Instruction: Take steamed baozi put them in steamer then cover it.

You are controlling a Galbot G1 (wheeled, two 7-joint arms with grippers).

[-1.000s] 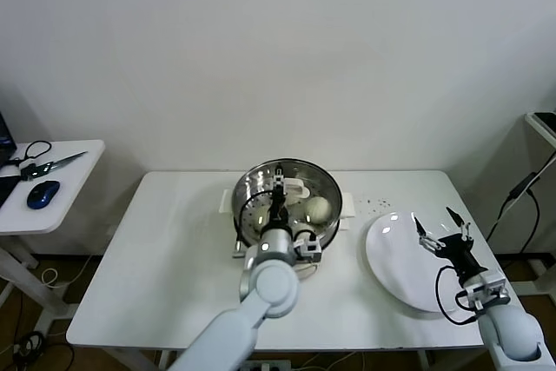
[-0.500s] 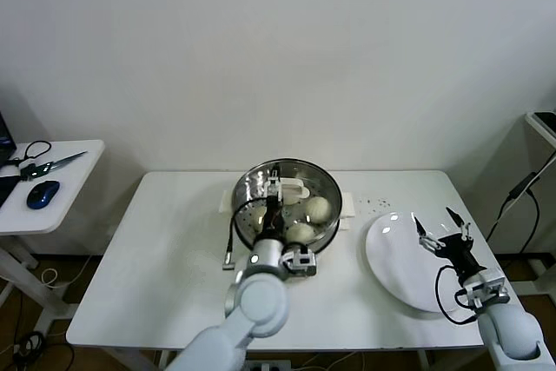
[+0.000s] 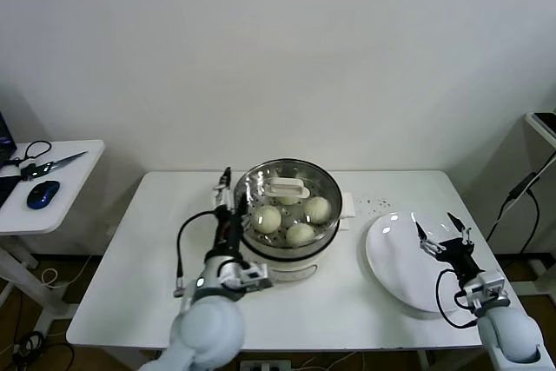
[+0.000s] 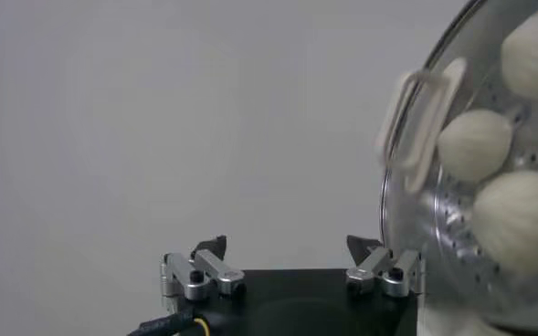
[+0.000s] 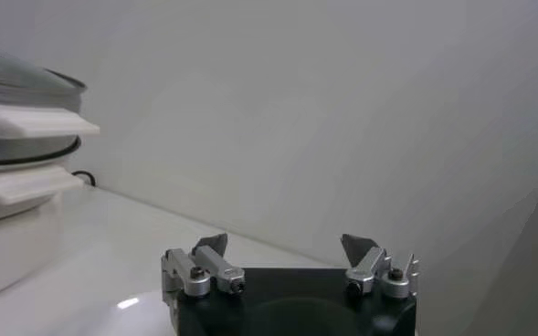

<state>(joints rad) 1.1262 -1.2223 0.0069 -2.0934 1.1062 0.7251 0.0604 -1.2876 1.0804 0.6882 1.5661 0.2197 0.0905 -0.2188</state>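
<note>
Glass cover [image 3: 287,190] seated on steamer [image 3: 323,234], baozi [image 3: 301,234] inside; left gripper [image 3: 226,193] beside it, fingers apart, empty; right gripper [image 3: 445,234] over plate [image 3: 391,258], fingers apart.

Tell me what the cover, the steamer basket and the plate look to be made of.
The cover: clear glass, since the baozi show through it, with what looks like a white plastic handle. The steamer: polished stainless steel, mirror-bright, its holed floor visible in the left wrist view. The plate: glossy white, likely glazed ceramic or melamine, judging by its highlight.
</note>
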